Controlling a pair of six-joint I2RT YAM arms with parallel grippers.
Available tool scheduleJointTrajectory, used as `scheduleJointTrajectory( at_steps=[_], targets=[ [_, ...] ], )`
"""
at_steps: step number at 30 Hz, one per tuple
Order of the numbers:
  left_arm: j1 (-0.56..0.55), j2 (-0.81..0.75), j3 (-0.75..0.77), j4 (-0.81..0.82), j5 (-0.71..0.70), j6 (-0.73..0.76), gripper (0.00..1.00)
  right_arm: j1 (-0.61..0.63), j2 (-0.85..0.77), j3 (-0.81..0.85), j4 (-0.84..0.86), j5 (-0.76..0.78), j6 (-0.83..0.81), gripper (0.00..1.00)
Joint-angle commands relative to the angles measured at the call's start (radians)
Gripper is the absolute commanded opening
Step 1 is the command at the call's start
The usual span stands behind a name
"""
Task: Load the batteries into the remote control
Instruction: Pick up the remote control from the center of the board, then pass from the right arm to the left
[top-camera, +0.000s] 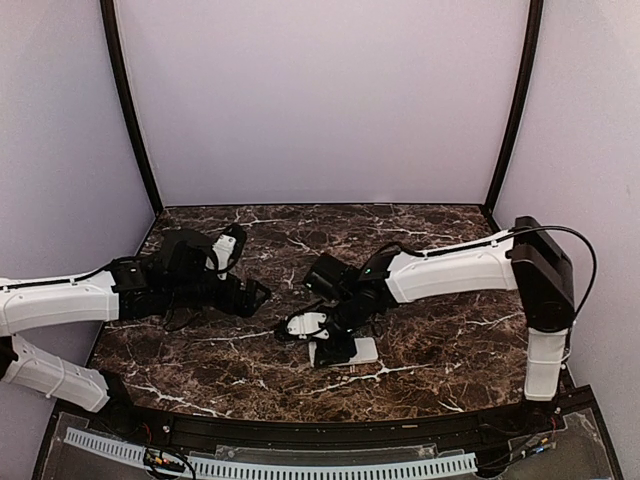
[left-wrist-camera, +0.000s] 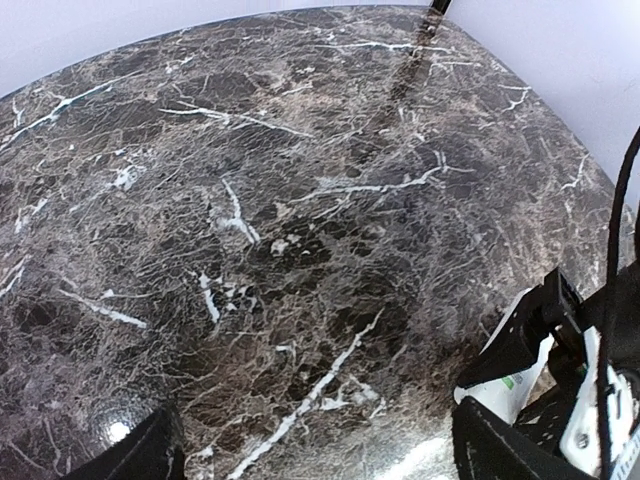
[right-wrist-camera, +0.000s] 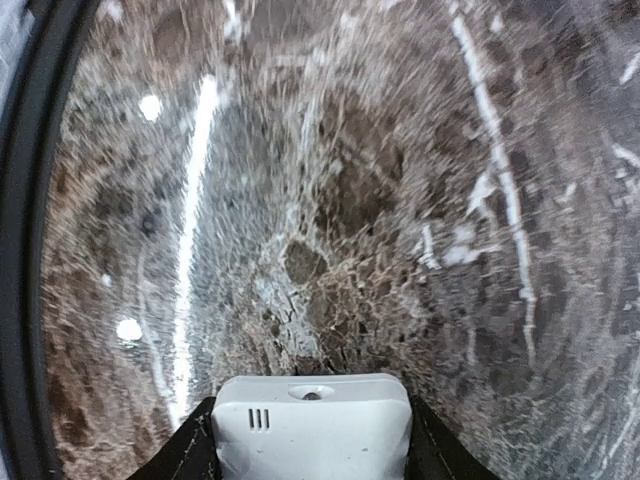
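**Item:** remote control (right-wrist-camera: 312, 425), 1 unit, white, flat. It is held just above the marbled surface (top-camera: 430, 235), near centre-front.

**Handling (my estimate):** light, rigid plastic, smooth and apt to slip. It is best taken across its 2 long edges.

**My right claw** (top-camera: 333, 345): holds it that way, fingers pressed to both sides.

**My left claw** (left-wrist-camera: 315, 455): spread wide, empty, well apart.

**Batteries:** none visible.

**Markings:** 3 slits, 1 hole; no legible writing.

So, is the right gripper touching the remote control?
Touching. In the right wrist view the fingers of the right gripper sit flush against both sides of the remote control, with no gap showing between them.
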Motion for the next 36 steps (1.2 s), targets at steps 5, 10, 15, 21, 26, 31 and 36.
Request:
scheduleJointTrajectory(
  at_steps=[5,10,15,21,26,31,36],
  targets=[
    [0.001,-0.097,-0.042,0.223,0.255,0.108,0.86,-0.145,-0.439,-0.096,0.34,-0.286,0.359,0.28],
    [-0.051,-0.088,0.012,0.352,0.458,0.224,0.89,-0.197,-0.606,-0.213,0.734,-0.382,0.608,0.24],
    [-0.085,-0.053,0.106,0.364,0.499,0.305,0.93,-0.202,-0.614,-0.196,0.793,-0.327,0.653,0.2],
    [-0.085,-0.065,0.125,0.297,0.439,0.411,0.98,-0.218,-0.619,-0.225,0.777,-0.327,0.666,0.18],
    [-0.085,0.027,0.166,0.256,0.484,0.453,0.99,-0.219,-0.608,-0.245,0.777,-0.414,0.678,0.17],
    [-0.085,0.108,0.231,0.3,0.583,0.438,0.99,-0.219,-0.596,-0.236,0.769,-0.531,0.672,0.16],
    [-0.085,0.155,0.274,0.317,0.653,0.411,0.99,-0.218,-0.595,-0.235,0.767,-0.553,0.669,0.15]
  ],
)
